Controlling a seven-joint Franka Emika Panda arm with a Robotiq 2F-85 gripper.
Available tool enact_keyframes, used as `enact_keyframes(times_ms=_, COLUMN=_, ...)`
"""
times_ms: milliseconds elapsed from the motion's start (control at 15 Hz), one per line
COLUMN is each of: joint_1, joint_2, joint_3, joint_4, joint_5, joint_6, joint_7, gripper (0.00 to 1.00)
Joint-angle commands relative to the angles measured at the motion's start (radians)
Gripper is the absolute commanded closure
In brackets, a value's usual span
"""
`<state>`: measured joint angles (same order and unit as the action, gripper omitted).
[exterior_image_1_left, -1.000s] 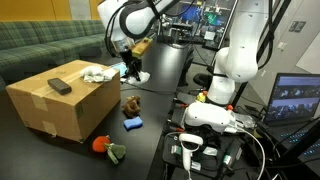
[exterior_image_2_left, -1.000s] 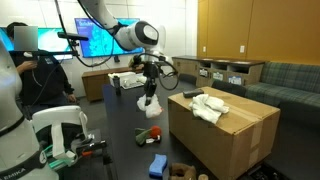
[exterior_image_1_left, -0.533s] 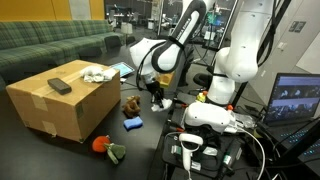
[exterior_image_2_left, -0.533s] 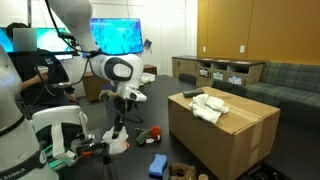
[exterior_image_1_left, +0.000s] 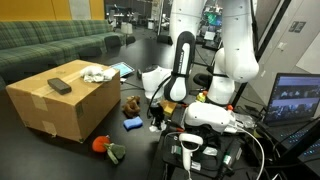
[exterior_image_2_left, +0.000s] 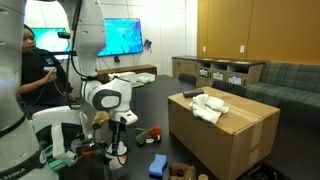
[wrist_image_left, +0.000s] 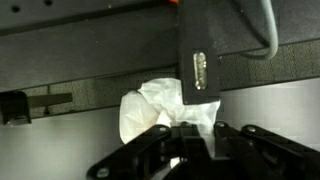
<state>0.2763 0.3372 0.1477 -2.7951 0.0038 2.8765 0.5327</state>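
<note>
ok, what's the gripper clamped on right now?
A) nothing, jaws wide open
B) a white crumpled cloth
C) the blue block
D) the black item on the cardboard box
B: in the wrist view the shut gripper pinches a white crumpled cloth between its fingertips, while the blue block lies apart from it.

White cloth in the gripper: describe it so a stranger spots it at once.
Find the big cardboard box; the gripper hangs low beside it. The white cloth is the crumpled wad pinched in its jaws, whereas the similar white rag lies on the box top.
</note>
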Motion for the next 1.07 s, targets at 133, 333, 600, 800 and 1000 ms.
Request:
enact_keyframes(times_ms=133, joint_1=0.127, joint_2=0.168, joint_3=-0.109, joint_4=0.039, joint_5=0.054, joint_6=0.226, joint_7=-0.020, gripper=0.89)
enact_keyframes(times_ms=333, joint_1=0.139, joint_2=0.206, joint_3=-0.127, joint_4=0.072, joint_5=0.100, joint_6=0.262, joint_7=-0.046, gripper=0.89)
enact_keyframes(times_ms=600, joint_1=0.148, joint_2=0.247, joint_3=-0.134, joint_4=0.108, joint_5=0.131, joint_6=0.277, joint_7=-0.085, gripper=0.89)
enact_keyframes(times_ms=800, joint_1=0.147, joint_2=0.272, joint_3=-0.136, joint_4=0.136, joint_5=0.128, joint_6=0.266, joint_7=-0.113, gripper=0.90)
enact_keyframes(times_ms=1000, joint_1=0.160, joint_2=0.291, joint_3=-0.147, joint_4=0.153, joint_5=0.130, joint_6=0.261, joint_7=-0.126, gripper=0.89)
